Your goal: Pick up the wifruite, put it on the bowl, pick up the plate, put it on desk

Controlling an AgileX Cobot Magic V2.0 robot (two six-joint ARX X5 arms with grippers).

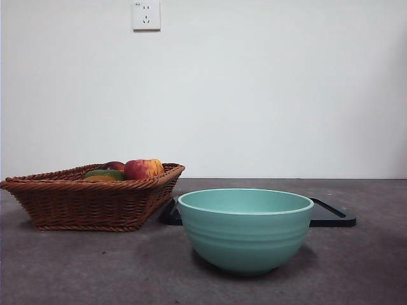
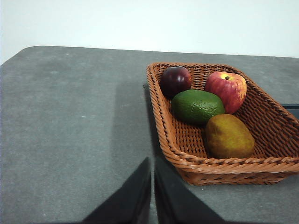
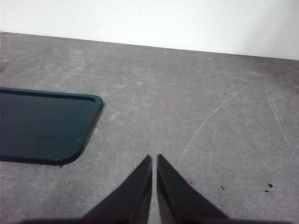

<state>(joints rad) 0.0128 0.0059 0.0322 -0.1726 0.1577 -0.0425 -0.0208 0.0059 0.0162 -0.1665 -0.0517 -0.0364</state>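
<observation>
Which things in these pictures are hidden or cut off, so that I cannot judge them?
- Bowl floor: front view, its near wall hides whether anything lies inside.
- Black tray: front view, the bowl covers its middle; right wrist view, the picture edge cuts it.
- Fruits: front view, the wicker basket rim hides all but their tops.
- Basket: left wrist view, the picture edge cuts its far side.

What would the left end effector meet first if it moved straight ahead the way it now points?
Probably the bare desk. The left end effector, jaws shut, aims just beside the near corner of the wicker basket, so it might graze that rim; depth is unclear from the wrist view.
</observation>
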